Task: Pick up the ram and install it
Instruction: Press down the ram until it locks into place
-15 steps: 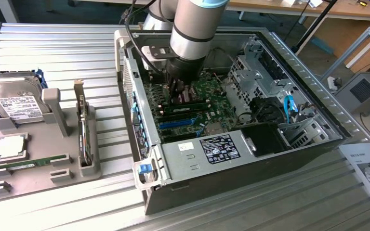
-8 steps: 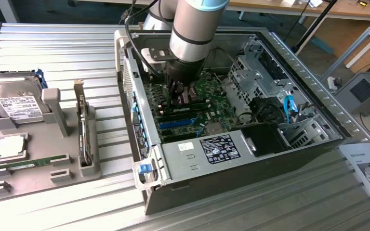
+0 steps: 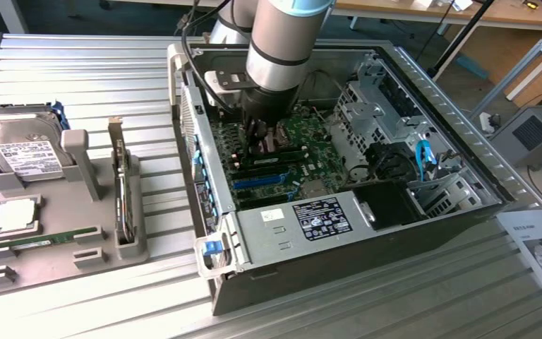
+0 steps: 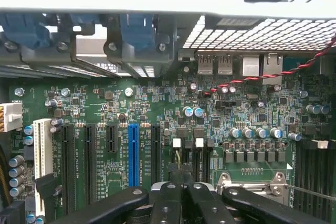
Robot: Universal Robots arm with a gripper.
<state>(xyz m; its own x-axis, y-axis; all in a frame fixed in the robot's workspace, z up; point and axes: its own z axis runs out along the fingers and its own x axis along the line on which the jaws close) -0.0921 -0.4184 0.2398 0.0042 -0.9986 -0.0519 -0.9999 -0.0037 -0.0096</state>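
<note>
No label (image 3: 317, 217) or print can be read.

Ribbed silver metal tabletop (image 3: 82, 63); beyond it, a light wooden bench (image 3: 459, 14); beside it, a grey box (image 3: 535, 138), possibly a vented cabinet, on dark floor.

Ext. cam high, angled down; wrist cam close; both see motherboard (image 3: 281, 152).
</note>
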